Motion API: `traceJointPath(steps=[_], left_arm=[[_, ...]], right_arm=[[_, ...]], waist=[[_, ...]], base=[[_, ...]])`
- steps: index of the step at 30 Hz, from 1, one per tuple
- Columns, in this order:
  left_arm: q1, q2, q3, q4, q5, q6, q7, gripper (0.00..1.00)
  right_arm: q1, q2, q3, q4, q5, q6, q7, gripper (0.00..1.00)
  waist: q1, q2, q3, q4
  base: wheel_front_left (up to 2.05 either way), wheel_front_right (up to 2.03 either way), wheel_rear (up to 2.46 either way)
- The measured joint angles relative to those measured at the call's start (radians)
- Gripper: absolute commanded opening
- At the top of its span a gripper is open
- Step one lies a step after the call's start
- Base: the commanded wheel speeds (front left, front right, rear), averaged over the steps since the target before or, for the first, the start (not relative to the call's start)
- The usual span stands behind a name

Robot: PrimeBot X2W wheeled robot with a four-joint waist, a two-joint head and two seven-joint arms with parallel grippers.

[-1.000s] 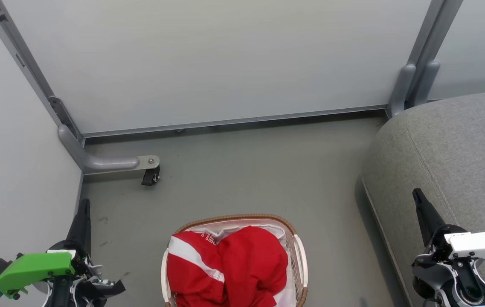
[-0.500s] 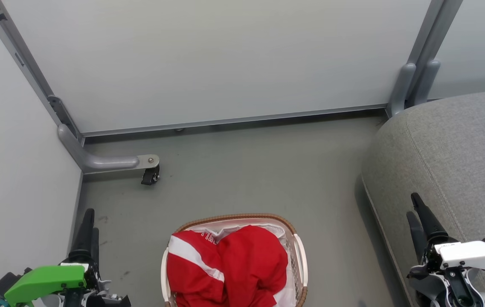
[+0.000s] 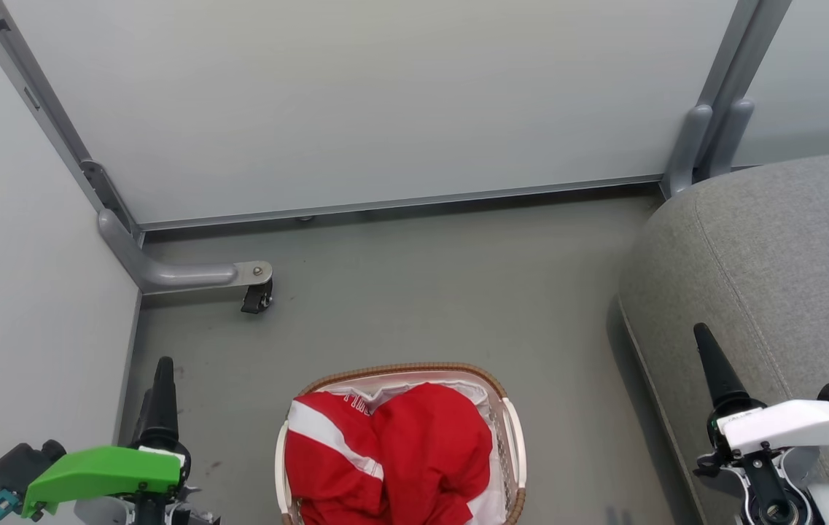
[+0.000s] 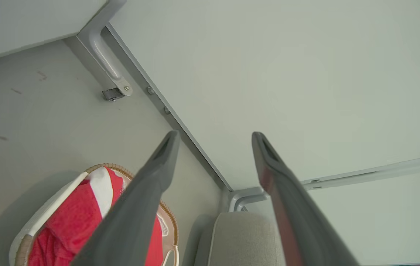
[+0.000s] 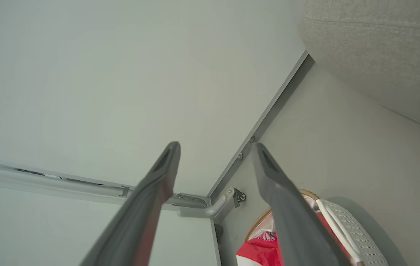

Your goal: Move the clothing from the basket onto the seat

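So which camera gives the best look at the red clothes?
The head view: the clothes lie heaped in the basket, seen from above, white stripes plain, though the bottom edge crops them. The left wrist view shows the clothes partly blocked; the right wrist view catches one small corner.

The clothing [image 3: 399, 452] is bright red, one piece white-striped. The basket [image 3: 513, 445] is white, its rim woven brown. The seat [image 3: 771, 248] is grey, the floor [image 3: 421, 292] greenish grey. The left gripper [image 4: 215, 133] has a green cover [image 3: 104, 470], the right gripper [image 5: 215, 145] a white one.
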Motion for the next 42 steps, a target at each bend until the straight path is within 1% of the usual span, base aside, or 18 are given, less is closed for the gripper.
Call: traceJointPath(steps=[10, 25, 42], left_arm=[[0.0, 0.004, -0.025, 0.013, 0.181, 0.012, -0.037, 1.0], [0.0, 0.02, -0.068, 0.03, 0.404, 0.021, -0.09, 1.0], [0.0, 0.036, -0.123, 0.048, 0.615, 0.035, -0.14, 1.0]], right_arm=[[-0.007, -0.008, 0.029, 0.004, -0.179, 0.0, -0.039, 1.0], [-0.012, -0.021, 0.063, 0.023, -0.408, 0.0, -0.092, 1.0], [-0.012, -0.034, 0.091, 0.045, -0.612, 0.0, -0.142, 1.0]], waist=[[0.0, 0.0, 0.003, 0.0], [0.0, 0.0, 0.007, 0.0], [0.0, 0.0, 0.004, -0.001]], base=[[0.0, 0.0, 0.0], [0.0, 0.0, 0.0], [0.0, 0.0, 0.0]])
